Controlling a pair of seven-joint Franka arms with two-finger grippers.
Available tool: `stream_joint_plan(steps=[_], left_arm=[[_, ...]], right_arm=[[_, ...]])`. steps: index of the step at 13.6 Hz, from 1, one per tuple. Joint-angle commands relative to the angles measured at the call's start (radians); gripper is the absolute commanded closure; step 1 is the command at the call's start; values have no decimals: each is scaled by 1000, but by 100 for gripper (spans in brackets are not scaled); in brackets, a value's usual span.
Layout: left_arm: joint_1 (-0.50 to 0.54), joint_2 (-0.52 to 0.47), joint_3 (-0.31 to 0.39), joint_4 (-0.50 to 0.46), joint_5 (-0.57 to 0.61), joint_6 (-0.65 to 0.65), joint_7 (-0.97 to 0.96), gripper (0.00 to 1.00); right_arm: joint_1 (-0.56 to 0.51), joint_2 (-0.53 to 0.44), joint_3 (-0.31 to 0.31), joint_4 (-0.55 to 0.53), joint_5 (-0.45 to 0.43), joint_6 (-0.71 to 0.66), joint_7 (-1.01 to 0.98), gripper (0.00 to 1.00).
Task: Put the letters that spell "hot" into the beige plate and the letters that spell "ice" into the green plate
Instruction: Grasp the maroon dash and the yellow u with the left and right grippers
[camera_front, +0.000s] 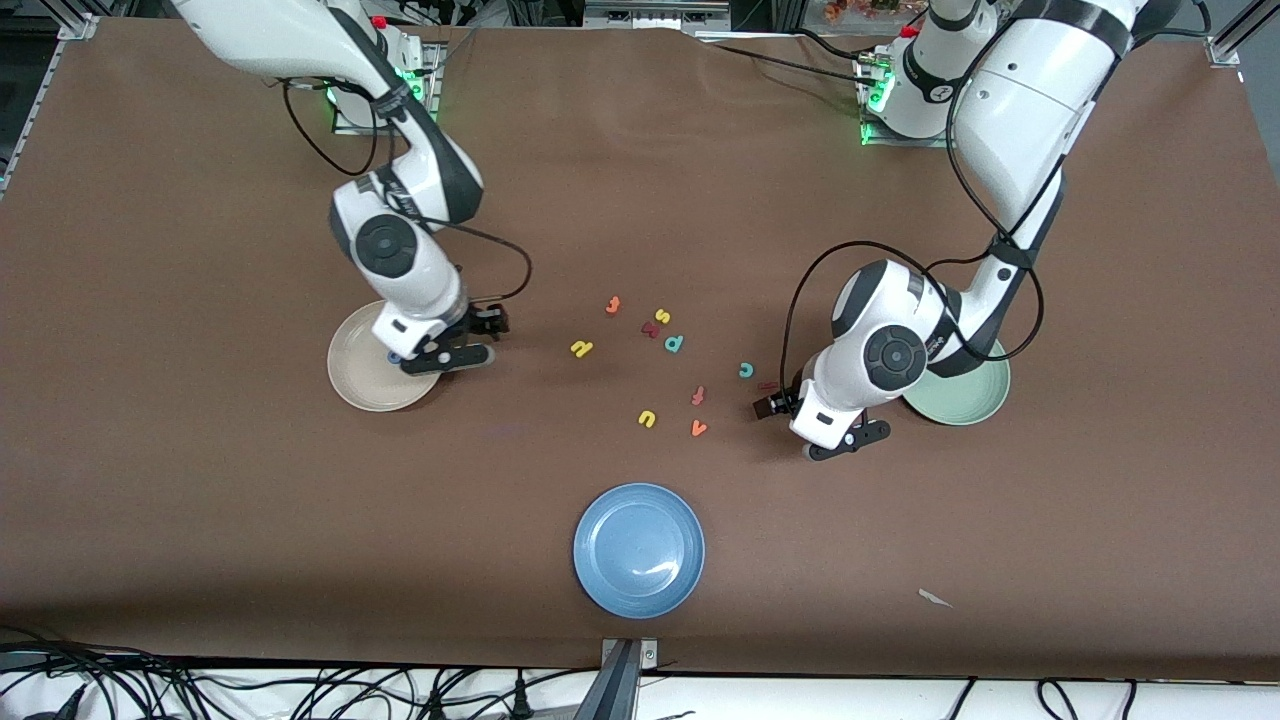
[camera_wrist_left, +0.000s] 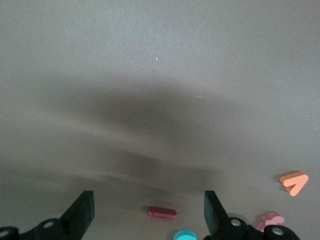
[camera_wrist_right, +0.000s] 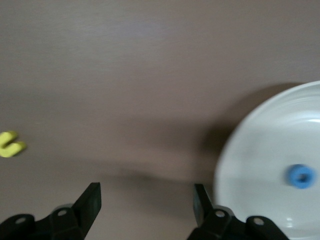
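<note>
A: What's in the plates?

B: The beige plate (camera_front: 362, 382) at the right arm's end of the bench (camera_front: 200, 500) holds the blue ring "o" (camera_wrist_right: 301, 176). In the front view the arm covers most of it. What shows of the green plate (camera_front: 975, 400) at the left arm's end is bare, though the left arm covers part of it. The blue plate (camera_front: 639, 549), nearest the front camera, has nothing in it.

A: And the hands?

B: The right hand (camera_wrist_right: 145, 200) hangs at the beige plate's edge, fingers spread, holding nothing. The left hand (camera_wrist_left: 148, 210) is low over the bench beside the green plate, fingers wide apart, with the dark red "i" (camera_wrist_left: 161, 213) lying on the bench between them, untouched.

A: The other letters?

B: Loose on the brown cover in the middle. The teal "c" (camera_front: 745, 370) sits near the left hand. A yellow arch (camera_front: 582, 348) lies toward the beige plate, another yellow arch (camera_front: 647, 418) nearer the front camera. An orange "t" (camera_front: 613, 305) lies farthest from the camera, with a yellow "s" (camera_front: 661, 316) and a teal "p" (camera_front: 674, 343) close by. An orange "v" (camera_front: 698, 428) lies beside the second arch.

A: The room?

B: Cables run along the bench edge nearest the camera.
</note>
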Motion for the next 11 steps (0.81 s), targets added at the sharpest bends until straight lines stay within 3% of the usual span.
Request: stream_joint_plan(steps=[1,6,11], left_arm=[[-31,10,13,17,3,-4,-52,7],[-51,28,13,10,92,-5,-174,16],[-68,47,13,7,92,-11,-215,22]], right_arm=[[81,72,-4,83,7,3,123,17],[190,165,-9,216,-5,5,325,17],[233,239,-15,292,-134,5,491,17]])
